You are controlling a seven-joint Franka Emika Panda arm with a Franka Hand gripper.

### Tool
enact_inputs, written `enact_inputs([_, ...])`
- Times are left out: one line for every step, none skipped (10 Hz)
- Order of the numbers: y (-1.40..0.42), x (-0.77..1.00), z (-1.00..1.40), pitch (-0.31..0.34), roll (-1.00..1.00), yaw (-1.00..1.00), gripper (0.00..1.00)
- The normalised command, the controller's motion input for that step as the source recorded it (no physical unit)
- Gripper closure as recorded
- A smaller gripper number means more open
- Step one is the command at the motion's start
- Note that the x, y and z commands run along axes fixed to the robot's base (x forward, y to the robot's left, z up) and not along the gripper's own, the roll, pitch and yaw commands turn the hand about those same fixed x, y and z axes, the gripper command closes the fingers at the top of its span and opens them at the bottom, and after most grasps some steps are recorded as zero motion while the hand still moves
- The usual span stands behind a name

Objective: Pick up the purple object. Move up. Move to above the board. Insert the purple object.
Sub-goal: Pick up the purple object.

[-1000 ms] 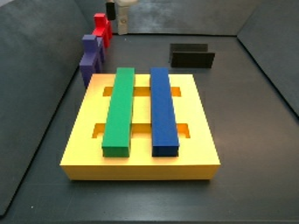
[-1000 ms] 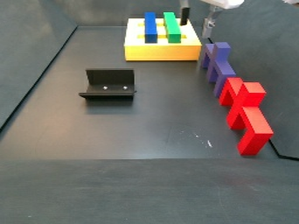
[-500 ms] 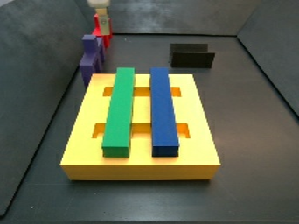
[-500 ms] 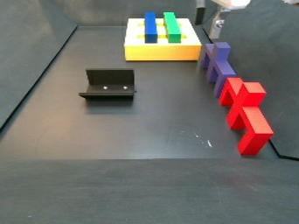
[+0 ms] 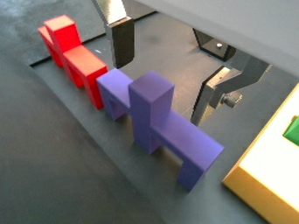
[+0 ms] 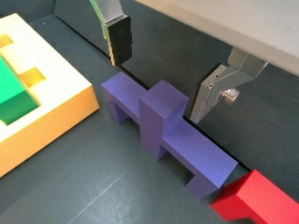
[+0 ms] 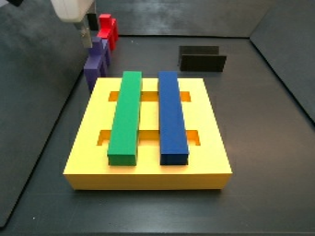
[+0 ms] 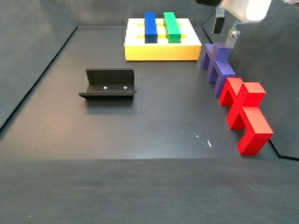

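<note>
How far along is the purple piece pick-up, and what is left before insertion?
Nothing is finished yet. The purple object stands on the floor beside the red piece, not grasped. In hand: the hand hangs open over it, fingers on either side of the raised stub in both wrist views. Left: close, lift, carry above the board and insert beside the green bar and blue bar.

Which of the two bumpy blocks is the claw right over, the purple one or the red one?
The purple object. The open gripper hangs above it, a finger on each side, not touching. The red piece lies farther along the wall, beyond the fingers.
</note>
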Motion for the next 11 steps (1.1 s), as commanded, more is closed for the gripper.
enact_inputs([0.10, 0.00, -0.21, 0.064, 0.02, -0.17, 0.00])
enact_inputs([0.17, 0.17, -0.10, 0.139, 0.01, -0.21, 0.00])
enact_inputs([0.20, 0.29, -0.05, 0.191, 0.00, -0.19, 0.00])
enact_inputs([0.15, 0.14, -0.11, 0.140, 0.01, -0.19, 0.00])
enact_inputs([0.05, 0.00, -0.12, 0.041, 0.03, -0.13, 0.00])
enact_inputs([0.00, 0.00, -0.18, 0.000, 0.01, -0.15, 0.00])
enact_inputs([0.00, -0.02, -0.22, -0.021, 0.00, -0.09, 0.00])
enact_inputs([0.00, -0.10, -0.25, -0.034, 0.00, -0.05, 0.00])
enact_inputs([0.00, -0.08, -0.23, -0.041, 0.00, -0.03, 0.00])
enact_inputs([0.00, -0.09, -0.25, -0.047, 0.00, -0.03, 0.00])
enact_inputs([-0.02, 0.00, -0.15, -0.027, 0.00, 0.00, 0.00])
